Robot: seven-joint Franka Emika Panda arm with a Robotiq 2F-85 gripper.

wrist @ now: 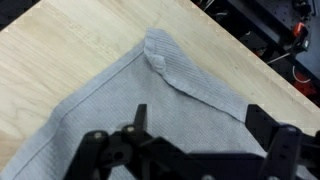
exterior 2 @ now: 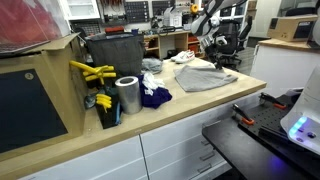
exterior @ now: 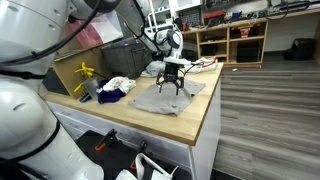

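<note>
A grey cloth (exterior: 165, 97) lies flat on the wooden countertop (exterior: 195, 118); in the other exterior view the grey cloth (exterior 2: 205, 77) sits near the counter's far end. My gripper (exterior: 172, 84) hangs just above the cloth, jaws spread wide and empty. From the wrist, the gripper (wrist: 198, 118) looks down on the grey cloth (wrist: 170, 110), whose far corner (wrist: 158, 52) is folded over on itself. Nothing sits between the fingers (wrist: 139, 116).
A dark blue and white rag pile (exterior: 116, 88) lies beside the grey cloth. A metal can (exterior 2: 127, 96), yellow clamps (exterior 2: 92, 72) and a dark bin (exterior 2: 113, 52) stand further along. The counter edge (wrist: 250, 55) runs close to the cloth's corner.
</note>
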